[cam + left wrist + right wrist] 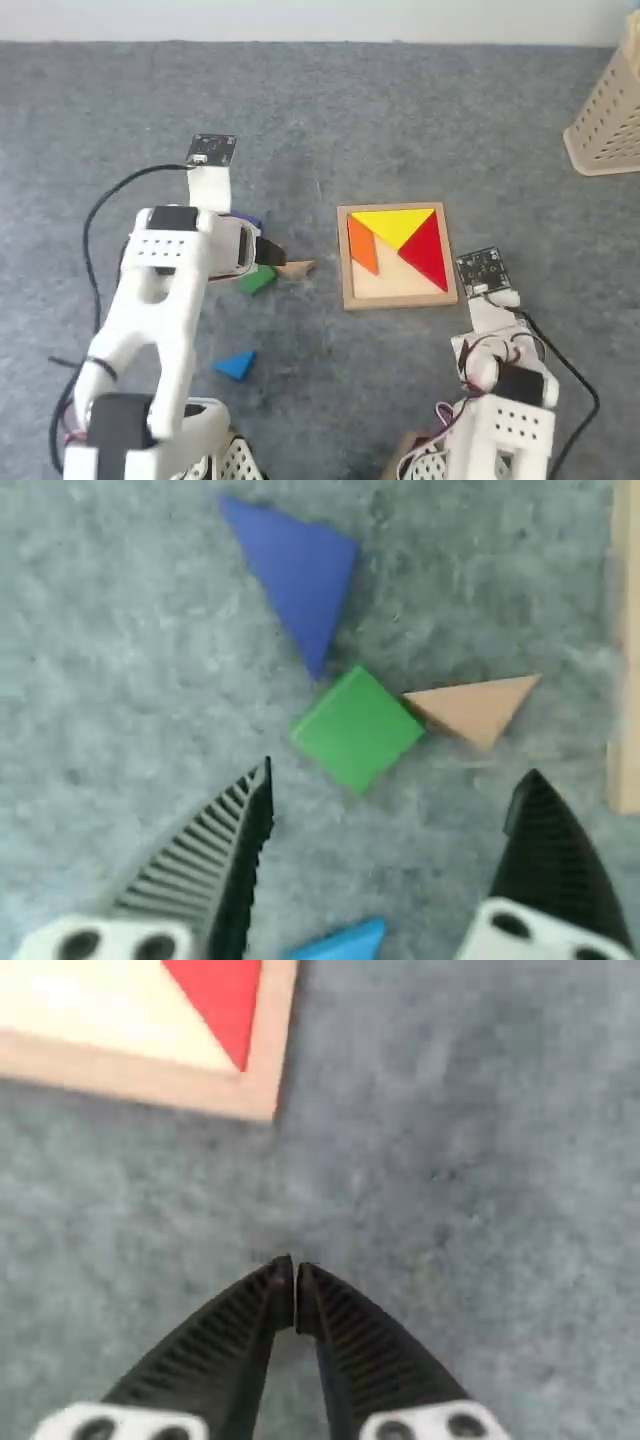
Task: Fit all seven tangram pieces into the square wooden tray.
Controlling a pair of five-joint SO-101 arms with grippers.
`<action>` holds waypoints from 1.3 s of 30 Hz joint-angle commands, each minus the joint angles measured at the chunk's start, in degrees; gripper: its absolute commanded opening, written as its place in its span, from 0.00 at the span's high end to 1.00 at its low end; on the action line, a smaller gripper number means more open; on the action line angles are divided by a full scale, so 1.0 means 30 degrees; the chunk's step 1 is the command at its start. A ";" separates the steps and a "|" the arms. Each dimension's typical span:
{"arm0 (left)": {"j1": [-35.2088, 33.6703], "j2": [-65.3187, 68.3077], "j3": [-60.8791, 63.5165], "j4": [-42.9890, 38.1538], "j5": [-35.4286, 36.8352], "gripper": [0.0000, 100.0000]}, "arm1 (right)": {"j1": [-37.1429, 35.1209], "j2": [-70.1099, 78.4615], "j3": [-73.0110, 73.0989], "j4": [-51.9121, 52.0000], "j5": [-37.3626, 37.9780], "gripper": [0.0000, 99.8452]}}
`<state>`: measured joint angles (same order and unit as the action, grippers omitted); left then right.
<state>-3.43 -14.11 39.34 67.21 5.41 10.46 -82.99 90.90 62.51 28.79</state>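
Three pieces are in the square wooden tray (400, 301) — a yellow triangle (395, 225), a red triangle (428, 255) and an orange slanted piece (362, 246). The rest of the tray floor shows bare pale wood. So I think the job is a bit less than half done, with four pieces left to put in.

Those four lie out on the worktop (300, 120), which is covered in fuzzy grey cloth. The green square (356, 728) sits in the middle of a little bunch. Its corners touch or nearly touch a tan triangle (472, 708) and a dark blue triangle (298, 572). A light blue triangle (236, 365) lies apart, nearer the arms. All the pieces look flat, smooth and hard, with sharp corners.

The left gripper (397, 773) hangs close to the green square, spread wide and holding nothing — its fingers are black with little ridges. The right gripper (295, 1266) is pinched closed on nothing, over bare cloth just beside a tray corner.
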 commanded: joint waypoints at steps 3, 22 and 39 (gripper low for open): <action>0.0352 0.0586 0.0220 -0.0645 0.0293 0.67 | 0.0952 -0.3443 0.1231 0.0659 0.0293 0.99; -0.0850 0.0791 0.3121 -0.4630 0.0733 0.71 | 0.1070 -0.6960 0.1846 0.3209 0.0322 0.99; 0.0498 0.0821 0.4469 -0.6945 0.0029 0.71 | 0.1011 -0.6930 0.1846 0.3238 0.0234 0.99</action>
<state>-3.08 -11.30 52.79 47.69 5.93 12.92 -103.03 95.38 71.65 28.88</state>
